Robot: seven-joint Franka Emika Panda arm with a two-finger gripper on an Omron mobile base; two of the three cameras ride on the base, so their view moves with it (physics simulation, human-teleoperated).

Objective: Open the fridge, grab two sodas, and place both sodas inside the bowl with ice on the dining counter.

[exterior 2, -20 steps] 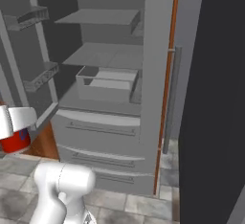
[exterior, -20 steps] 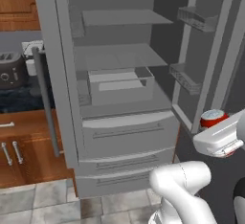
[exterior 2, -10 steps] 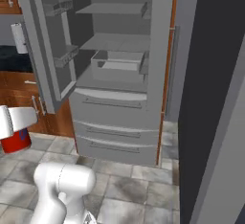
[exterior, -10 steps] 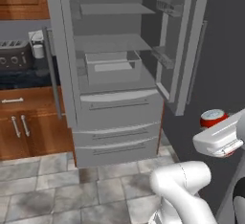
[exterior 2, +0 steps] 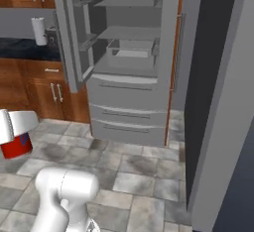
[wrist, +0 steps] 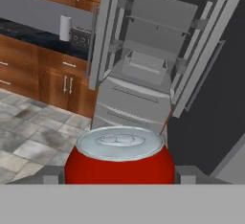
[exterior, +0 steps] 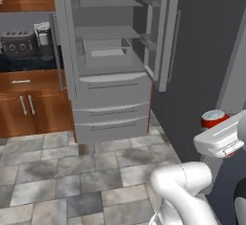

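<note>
My gripper (wrist: 119,176) is shut on a red soda can with a silver top (wrist: 119,157), its finger tips (wrist: 50,178) pressed to either side of it. The can (exterior: 215,119) rides at the arm's hand, low at the right edge of the left base view, and at the left edge (exterior 2: 16,145) of the right base view. The grey fridge (exterior: 108,82) (exterior 2: 131,85) (wrist: 141,91) stands a few floor tiles ahead with both upper doors open, bare shelves and a clear bin inside, drawers shut below. The bowl and the dining counter are out of view.
Wooden cabinets (exterior: 29,106) with a dark top stand left of the fridge, carrying a toaster (exterior: 19,43) and a paper roll (exterior 2: 38,30). A dark wall (exterior: 202,56) runs along the right. Grey tiled floor (exterior: 72,171) lies between me and the fridge.
The whole picture has shifted: the base has backed away from the fridge, which now looks smaller and farther off. The can stays in the gripper.
</note>
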